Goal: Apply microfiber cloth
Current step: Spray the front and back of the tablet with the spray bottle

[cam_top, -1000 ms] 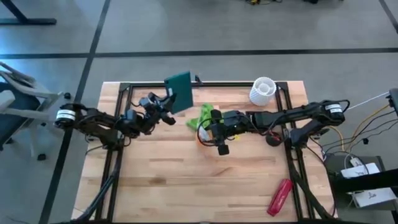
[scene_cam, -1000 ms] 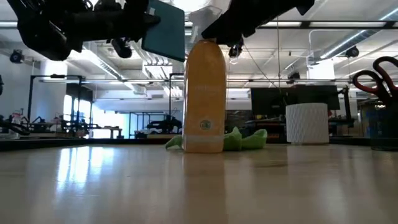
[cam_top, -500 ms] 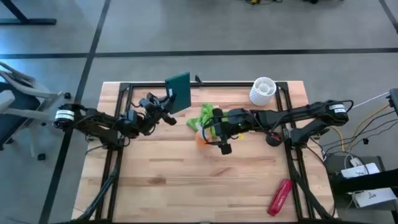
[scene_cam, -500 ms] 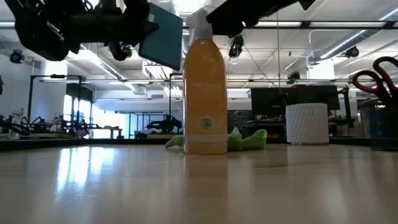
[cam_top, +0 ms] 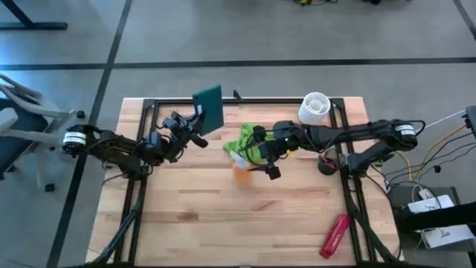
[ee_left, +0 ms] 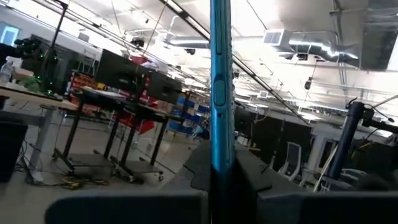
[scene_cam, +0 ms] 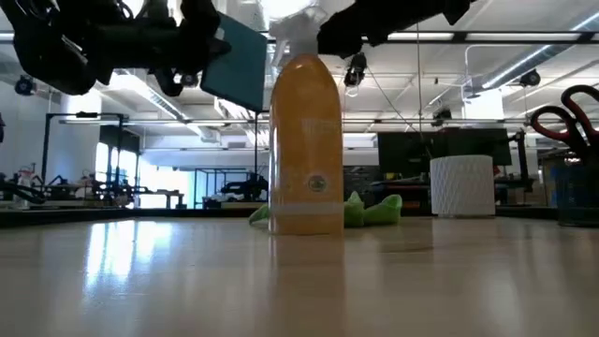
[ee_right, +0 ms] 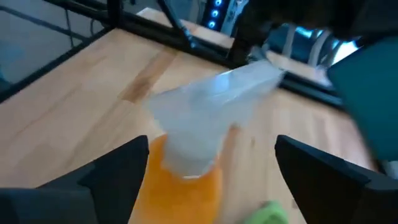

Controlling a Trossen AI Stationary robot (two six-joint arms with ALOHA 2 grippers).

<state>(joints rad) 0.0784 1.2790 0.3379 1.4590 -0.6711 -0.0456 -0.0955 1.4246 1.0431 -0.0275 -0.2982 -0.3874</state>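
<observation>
looking down from the high view, we find the microfiber cloth lying crumpled on the wooden table, toward the far edge and just behind the orange spray bottle. in the low view the cloth peeks out from behind the bottle, flat on the tabletop, with nothing holding it. the right gripper hangs over the bottle and cloth; in its own wrist view we see its two dark fingers spread wide on either side of the bottle's white trigger head, apart from it. the left gripper is raised at the table's left rear, pinching a dark teal flat device by its lower edge; the left wrist view shows that device edge-on, standing upright between the fingers. a white ribbed cup stands near the far right corner, and a red tool lies by the near right edge.
</observation>
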